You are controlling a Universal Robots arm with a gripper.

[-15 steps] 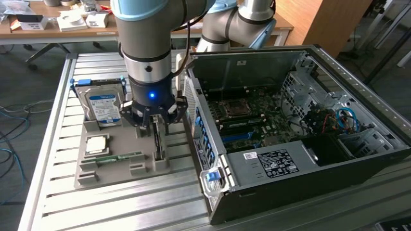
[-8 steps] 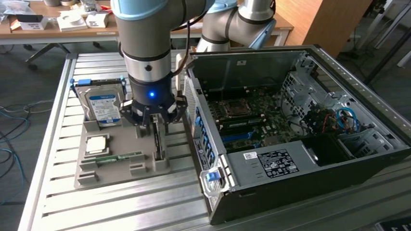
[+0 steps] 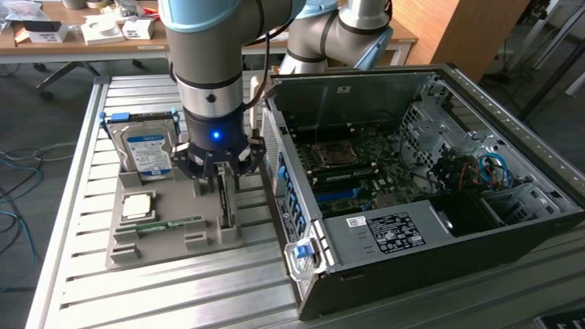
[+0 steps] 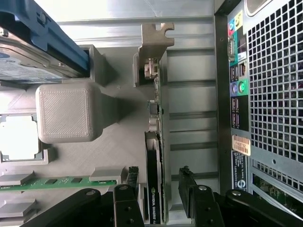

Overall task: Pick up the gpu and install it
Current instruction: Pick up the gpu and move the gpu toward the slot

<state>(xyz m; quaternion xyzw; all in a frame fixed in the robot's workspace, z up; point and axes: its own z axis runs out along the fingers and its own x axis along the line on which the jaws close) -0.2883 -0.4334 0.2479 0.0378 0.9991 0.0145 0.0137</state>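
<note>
Grey bracket (image 4: 154, 42), gpu (image 4: 152, 194) edge-up, hand (image 4: 159, 176) spread astride

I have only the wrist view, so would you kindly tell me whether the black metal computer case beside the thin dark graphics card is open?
Observer: Yes, the black computer case lies with its open side up, baring the green motherboard.
Operator: Thanks. How does the arm stand?
Observer: It hangs vertically, its gripper open astride the thin dark gpu card, which stands on edge in the grey plastic tray.
Operator: Anything else on that tray?
Observer: The silver hard drive with a blue-white label stands upright at the tray's end farther from the camera.
</note>
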